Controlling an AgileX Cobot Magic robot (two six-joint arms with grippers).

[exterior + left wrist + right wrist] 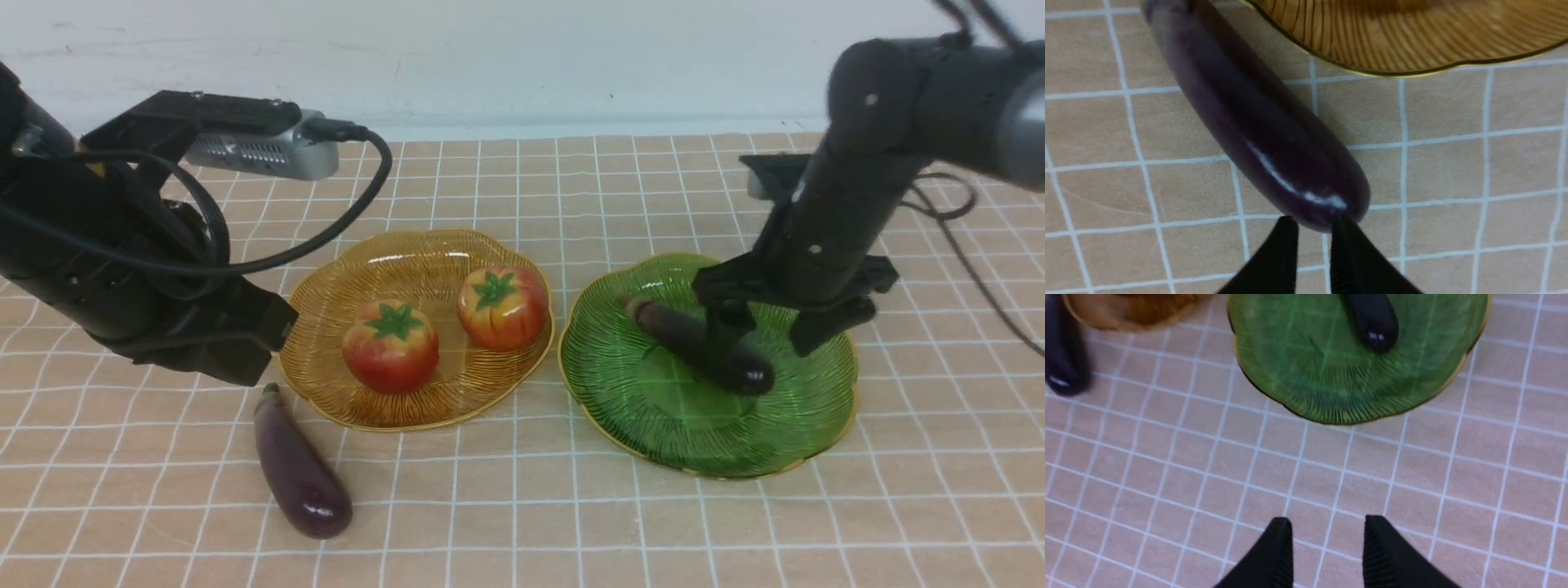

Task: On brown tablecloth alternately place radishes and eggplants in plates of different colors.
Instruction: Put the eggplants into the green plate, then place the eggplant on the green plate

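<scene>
Sorting nearly complete

Radishes [390,345] [502,306] fill the amber plate [351,278]; one eggplant [669,327] lies in the green plate [653,400] under the released right end effector [1327,524]. The left end effector [1312,226], barely parted and empty, aims at the other eggplant [300,461] on the cloth [522,506], likely to fetch it
</scene>
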